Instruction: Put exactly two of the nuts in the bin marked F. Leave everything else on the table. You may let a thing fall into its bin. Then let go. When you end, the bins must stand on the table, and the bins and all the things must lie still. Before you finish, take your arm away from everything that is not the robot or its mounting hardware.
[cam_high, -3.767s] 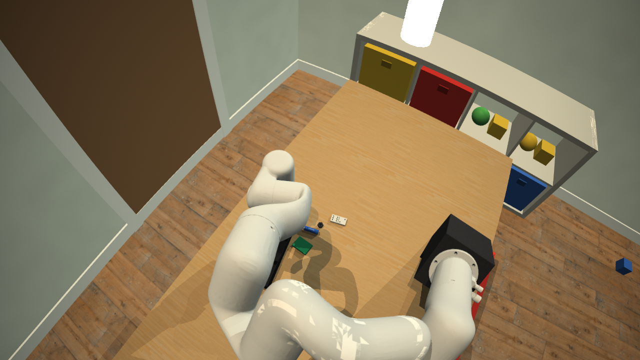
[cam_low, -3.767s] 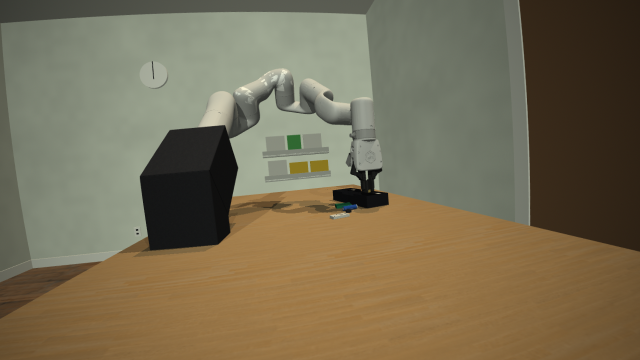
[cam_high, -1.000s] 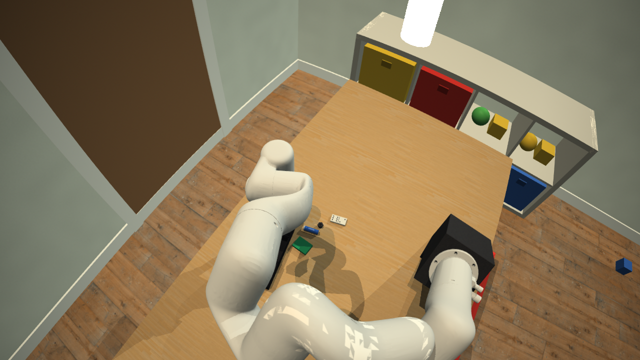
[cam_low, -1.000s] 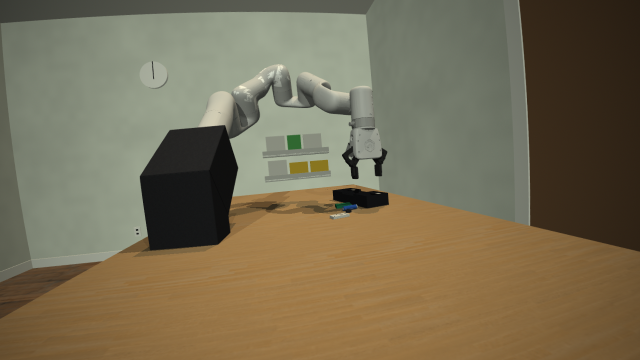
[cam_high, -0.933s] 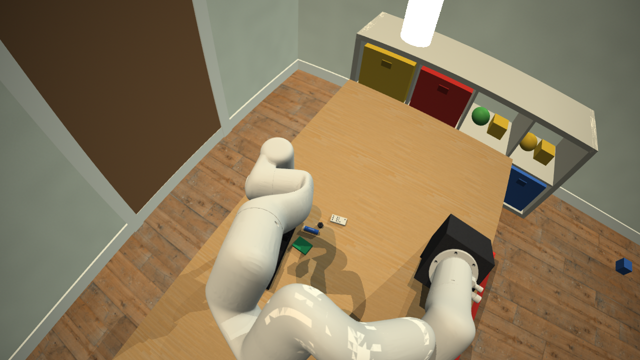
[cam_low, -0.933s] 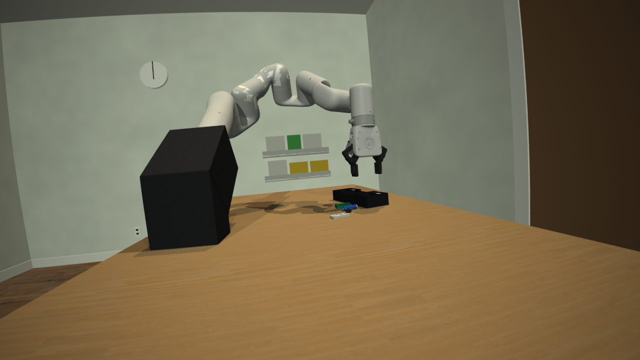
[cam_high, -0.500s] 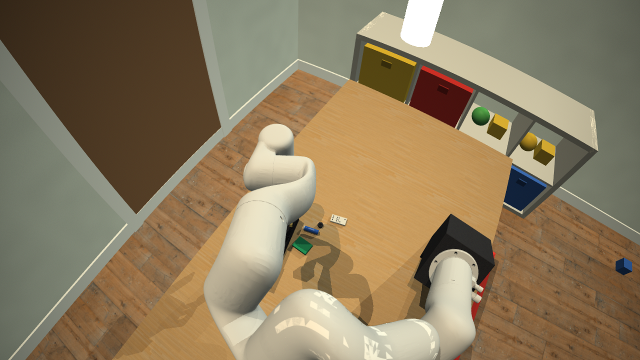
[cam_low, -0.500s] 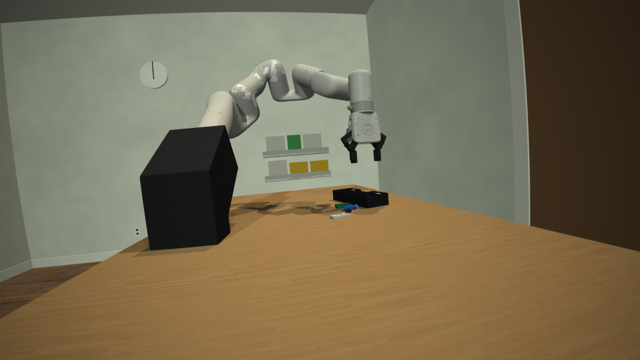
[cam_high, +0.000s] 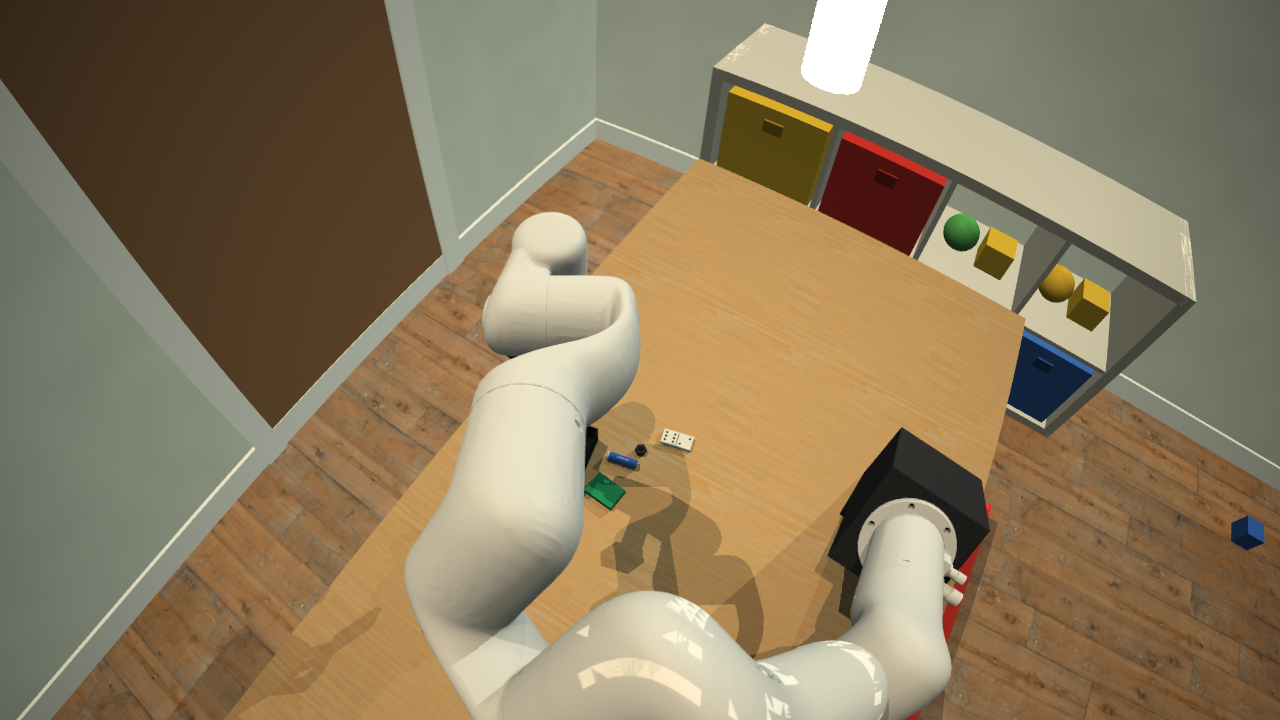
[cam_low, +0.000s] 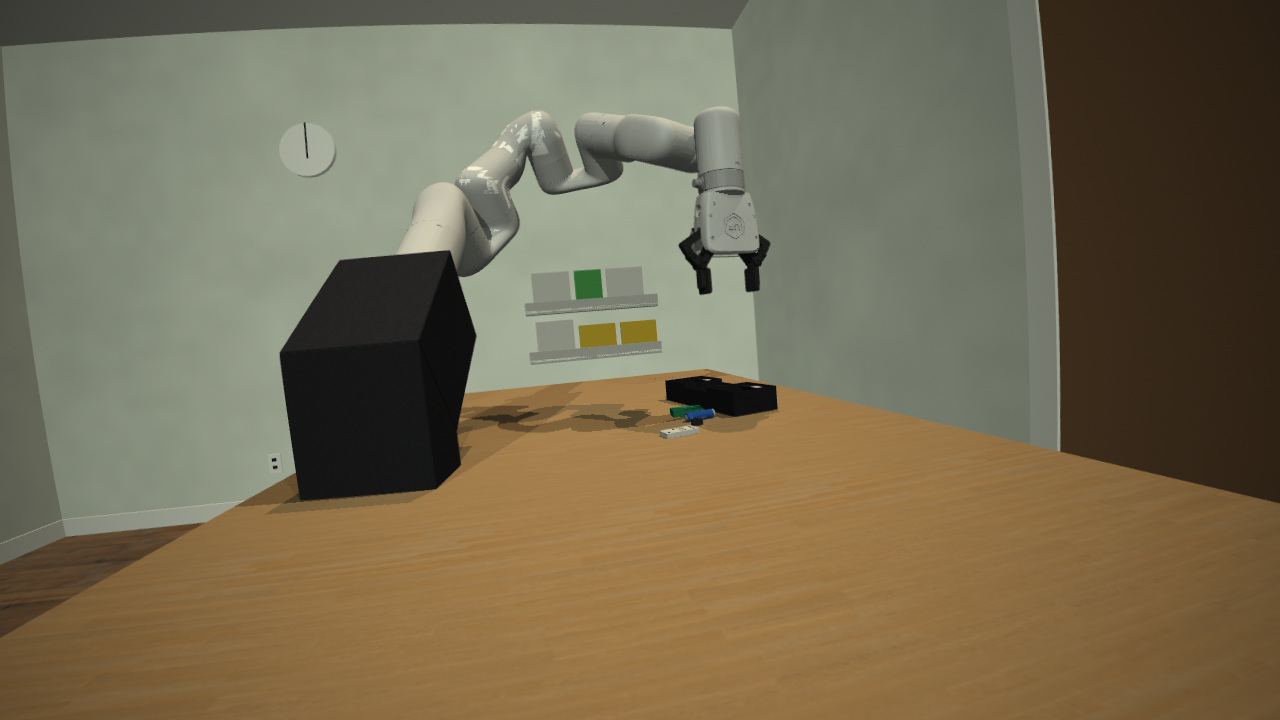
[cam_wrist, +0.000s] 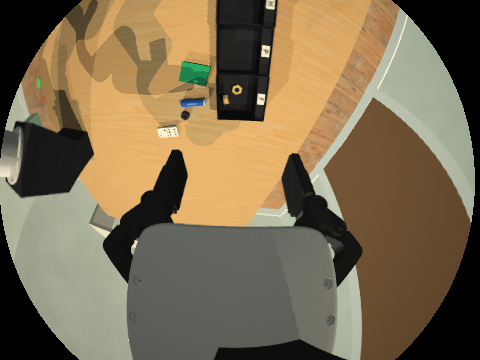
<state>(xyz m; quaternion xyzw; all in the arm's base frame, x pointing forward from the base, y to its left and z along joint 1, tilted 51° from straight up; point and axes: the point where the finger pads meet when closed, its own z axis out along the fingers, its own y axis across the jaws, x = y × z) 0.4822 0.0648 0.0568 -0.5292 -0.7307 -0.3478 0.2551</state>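
Three black bins (cam_wrist: 244, 50) stand in a row near the table's edge; their white labels are too small to read. The bin nearest to me (cam_wrist: 242, 96) holds a gold nut (cam_wrist: 236, 90) with a smaller gold piece (cam_wrist: 226, 100) beside it. A black nut (cam_wrist: 186, 115) lies on the table left of that bin, and it also shows in the overhead view (cam_high: 640, 449). My gripper (cam_wrist: 235, 163) is open and empty, high above the table near the bins, as the side view (cam_low: 725, 282) shows. My arm hides the bins in the overhead view.
A blue cylinder (cam_high: 622, 460), a green card (cam_high: 605, 490) and a white domino (cam_high: 677, 438) lie beside the black nut. A large black box (cam_low: 375, 376) stands at the arm's base. A shelf unit (cam_high: 948, 214) stands beyond the table's far end.
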